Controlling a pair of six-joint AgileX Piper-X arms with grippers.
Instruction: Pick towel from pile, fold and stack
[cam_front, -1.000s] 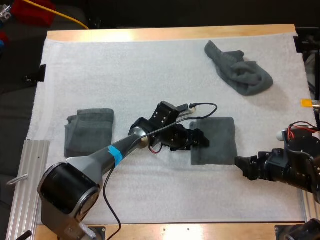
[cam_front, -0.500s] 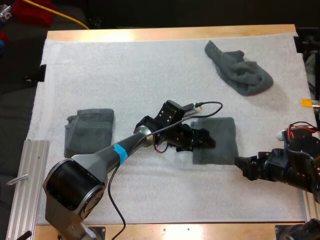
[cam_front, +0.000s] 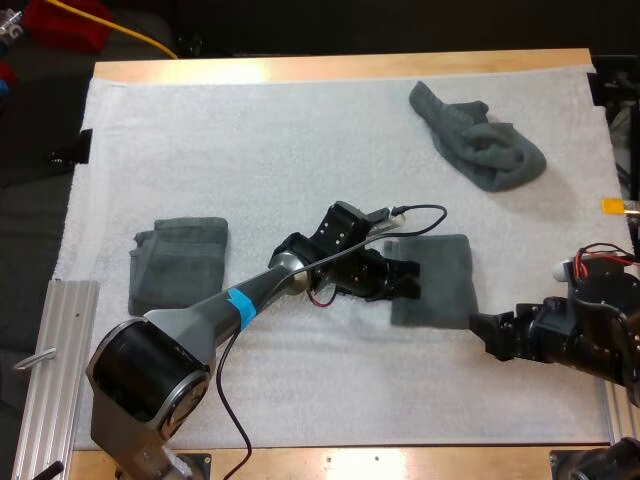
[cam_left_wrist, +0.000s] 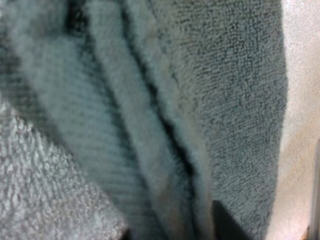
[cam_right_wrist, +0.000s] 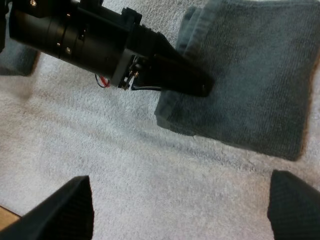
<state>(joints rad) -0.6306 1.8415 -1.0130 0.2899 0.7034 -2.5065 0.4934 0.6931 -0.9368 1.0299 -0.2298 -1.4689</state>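
Three towels: all dark grey-green, all lying on the white mat (cam_front: 300, 150) that covers the wooden counter (cam_front: 340, 68).
Folded towel (cam_front: 445, 285): flat and squarish, right of centre on the mat, and this is where the action is.
Left tool (cam_front: 405, 283): down at the folded towel's left edge, its arm reaching across from the near left. In the left wrist view the towel's layered edge sits bunched between the two dark fingertips (cam_left_wrist: 225, 226), so it's clamped on that edge.
Right tool (cam_right_wrist: 180, 210): spread wide, both fingers well apart with nothing between them but mat. It hovers just off the folded towel's near edge, by the near right corner in the high view, and is not touching the cloth.
Towel's left edge: from the right wrist view, the left tool lies low over it, a dark finger on top of the cloth. The corner nearest that finger looks a touch lifted and rumpled.
Crumpled towel (cam_front: 480, 140): heaped at the far right of the mat, well apart from both tools.
Stack (cam_front: 178, 262): folded grey-green cloth on the left side of the mat, near its left edge and well apart from the folded towel. How many layers, can't tell.
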